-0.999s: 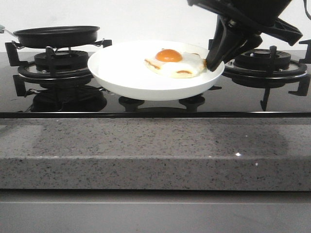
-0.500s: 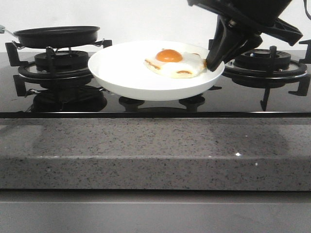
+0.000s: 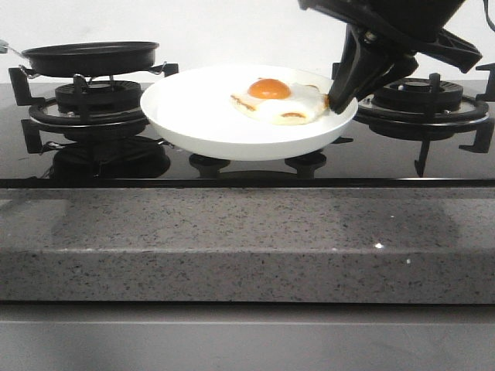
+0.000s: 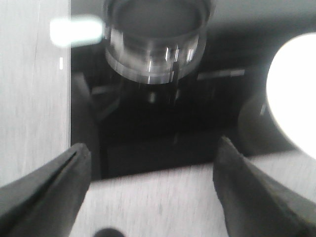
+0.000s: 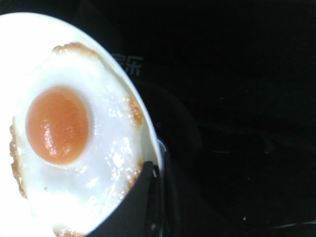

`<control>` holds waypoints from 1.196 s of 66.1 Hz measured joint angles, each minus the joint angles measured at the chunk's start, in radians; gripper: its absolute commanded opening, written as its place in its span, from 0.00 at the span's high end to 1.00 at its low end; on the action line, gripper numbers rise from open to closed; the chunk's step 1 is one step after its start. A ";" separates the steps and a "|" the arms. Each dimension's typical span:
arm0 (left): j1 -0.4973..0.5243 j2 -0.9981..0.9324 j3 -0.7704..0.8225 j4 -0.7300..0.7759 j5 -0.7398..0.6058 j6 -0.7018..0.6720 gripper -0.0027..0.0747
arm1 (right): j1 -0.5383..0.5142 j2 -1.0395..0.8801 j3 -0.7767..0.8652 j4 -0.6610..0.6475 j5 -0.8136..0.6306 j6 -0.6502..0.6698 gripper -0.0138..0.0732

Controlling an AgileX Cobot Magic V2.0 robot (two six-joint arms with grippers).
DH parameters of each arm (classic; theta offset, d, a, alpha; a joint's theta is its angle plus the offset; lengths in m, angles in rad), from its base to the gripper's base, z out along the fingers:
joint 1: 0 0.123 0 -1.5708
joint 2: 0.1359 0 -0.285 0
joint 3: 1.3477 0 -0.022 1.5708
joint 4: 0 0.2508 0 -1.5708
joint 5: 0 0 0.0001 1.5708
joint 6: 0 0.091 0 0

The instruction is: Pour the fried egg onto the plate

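On the black hob [image 3: 232, 166], the egg [image 3: 278, 99] already lay in the plate [image 3: 193, 116], toward the rim the right gripper [image 3: 338, 99] pinched, while the left gripper [image 4: 153, 192] hung spread near the pan [image 3: 89, 56].

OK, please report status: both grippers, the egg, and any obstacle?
Left gripper open, empty. Right gripper shut on rim of wide white glossy plate. Small orange-yolk fried egg on plate, beside the jaws. Nothing obstructing.

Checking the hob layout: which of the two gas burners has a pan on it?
The left gas burner: a round black frying pan sits on its grate. The right gas burner carries nothing, only the right hand hangs near it.
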 measured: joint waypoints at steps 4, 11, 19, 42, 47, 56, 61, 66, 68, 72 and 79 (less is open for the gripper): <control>0.000 -0.050 0.068 0.002 -0.007 0.001 0.30 | 0.000 0.000 0.000 0.000 0.000 0.000 0.92; 0.000 -0.134 0.170 0.002 -0.035 0.000 0.30 | 0.000 0.000 0.000 0.000 0.000 0.000 0.92; 0.000 -0.232 0.273 0.002 -0.076 -0.001 0.30 | 0.000 0.000 0.000 0.000 0.000 0.000 0.92; 0.000 -0.294 0.355 0.002 -0.122 -0.001 0.30 | 0.000 0.000 0.000 0.000 0.000 0.000 0.92; 0.000 -0.294 0.355 0.002 -0.122 -0.001 0.30 | 0.000 0.000 0.000 0.000 0.000 0.000 0.92; 0.000 -0.294 0.355 0.002 -0.122 -0.001 0.30 | 0.000 0.000 0.000 0.000 0.000 0.000 0.92; 0.000 -0.294 0.355 0.002 -0.122 -0.001 0.30 | 0.000 0.000 0.000 0.000 0.000 0.000 0.92; 0.000 -0.294 0.355 0.002 -0.122 -0.003 0.30 | 0.000 0.000 0.000 0.000 0.000 0.000 0.92; 0.000 -0.294 0.355 0.002 -0.124 -0.003 0.30 | 0.000 0.000 0.000 0.000 0.000 0.000 0.92; 0.000 -0.294 0.355 0.002 -0.124 -0.003 0.30 | 0.000 0.000 0.000 0.000 -0.002 0.000 0.92; 0.000 -0.294 0.355 0.002 -0.124 -0.003 0.30 | 0.000 0.000 -0.002 0.000 0.000 0.000 0.92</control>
